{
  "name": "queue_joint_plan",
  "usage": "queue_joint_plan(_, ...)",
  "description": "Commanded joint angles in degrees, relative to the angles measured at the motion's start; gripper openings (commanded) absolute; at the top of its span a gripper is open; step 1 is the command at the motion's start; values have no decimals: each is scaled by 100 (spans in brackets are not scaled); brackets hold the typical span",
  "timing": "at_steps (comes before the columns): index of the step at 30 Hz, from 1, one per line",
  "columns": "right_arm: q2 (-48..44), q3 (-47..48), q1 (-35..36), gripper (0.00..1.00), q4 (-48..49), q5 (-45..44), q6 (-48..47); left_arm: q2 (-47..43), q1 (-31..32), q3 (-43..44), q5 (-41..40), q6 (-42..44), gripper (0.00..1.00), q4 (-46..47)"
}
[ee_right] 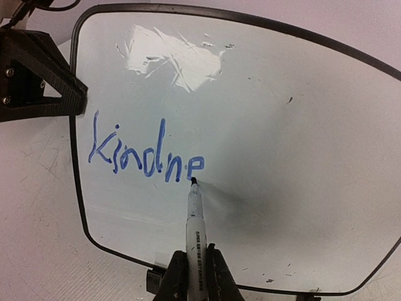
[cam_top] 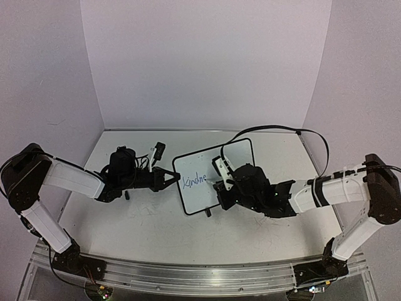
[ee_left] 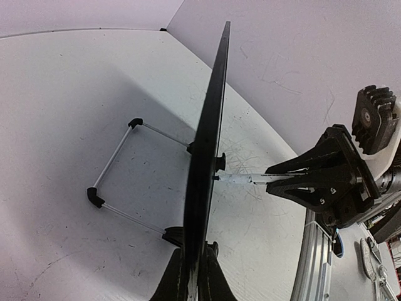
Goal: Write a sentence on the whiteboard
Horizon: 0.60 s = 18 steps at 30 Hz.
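Six letters are on the whiteboard [ee_right: 282, 113]: "Kindne" in blue, so the sentence [ee_right: 147, 153] is mid first word, with "ss is magic" not yet written. The board stands on its wire stand [ee_left: 116, 157] around mid-table [cam_top: 156, 219], between the two arms, face toward the right arm. The left gripper [ee_left: 194, 276] is clamped on the board's left frame edge, a finger on each side, acting as a brace. The right gripper [ee_right: 193, 273] is closed on the marker [ee_right: 195, 219], with the tip touching the board at the foot of the "e". Step in hand: writing. The next move looks like the first "s": a small curved stroke with light, steady pressure. The push goes into the propped board, so the left clamp has to take it or the stand could skid. Room: there's wide bare white from the tip to the right frame, and more below the line. The left margin is thin, with the "K" just beside the frame and near the left fingers, but the pen path heads away from them. The line slants against the frame, so watch drift toward an edge. The remaining text should fit if letter size holds. The right fingers sit near the bottom frame, so low strokes have little room. The cable [cam_top: 282, 128] arcs over the board's upper right part, clear of the writing
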<state>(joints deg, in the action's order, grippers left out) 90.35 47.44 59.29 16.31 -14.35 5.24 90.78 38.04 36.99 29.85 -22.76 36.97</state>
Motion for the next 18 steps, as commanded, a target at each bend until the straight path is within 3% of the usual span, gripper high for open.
queue_joint_plan(1, -152, -44, -15, 0, -9, -377, 79, -210, -14, -57, 17, 18, 0, -99)
queue_joint_plan(6, -571, -401, -27, 0, 575, 231, -185, -235, -17, -61, 12, 18, 0, -94)
queue_joint_plan(18, -360, -120, -97, 0, 578, -2, -157, -211, -16, -24, 29, 10, 0, -103)
